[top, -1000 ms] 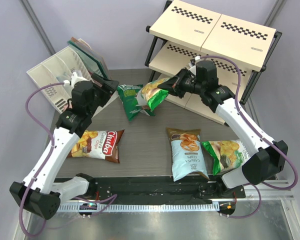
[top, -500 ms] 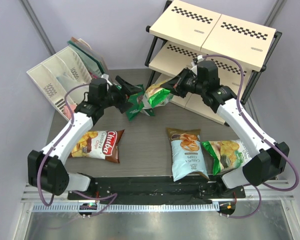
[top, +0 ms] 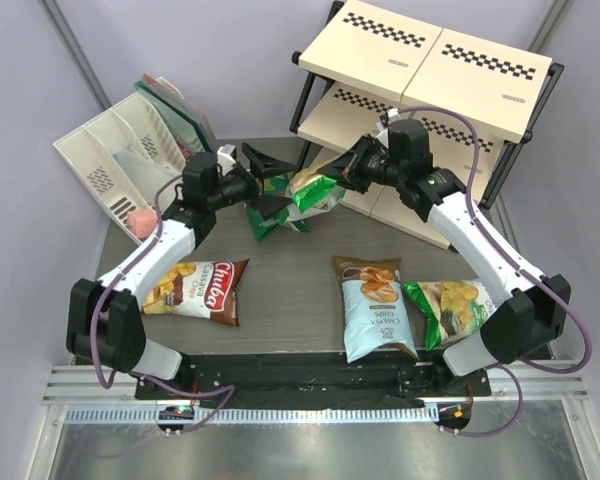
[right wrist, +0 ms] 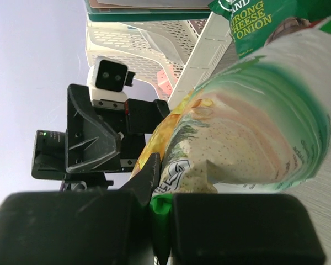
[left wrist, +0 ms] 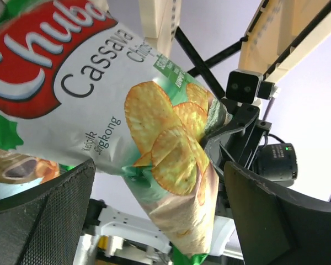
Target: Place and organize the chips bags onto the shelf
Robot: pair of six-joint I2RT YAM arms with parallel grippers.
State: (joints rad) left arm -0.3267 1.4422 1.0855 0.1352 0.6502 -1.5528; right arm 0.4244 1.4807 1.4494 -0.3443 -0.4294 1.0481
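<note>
Swung in from beside the white rack a second ago, the left hand [top: 264, 180] now reaches toward the middle, its black fingers spread wide on either side of the glossy green-and-white chips bag [top: 315, 190]. The right hand [top: 345, 176] is pinched tight on that bag's edge, holding it above the grey surface [top: 290, 270], just in front of the lower tiers of the three-tier black metal-frame shelf [top: 430, 80]. Nearer the arm bases, the dark brown chips bag [top: 195, 288], the light blue chips bag [top: 377, 308] and the second green-and-white chips bag [top: 448, 305] lie flat on the surface.
</note>
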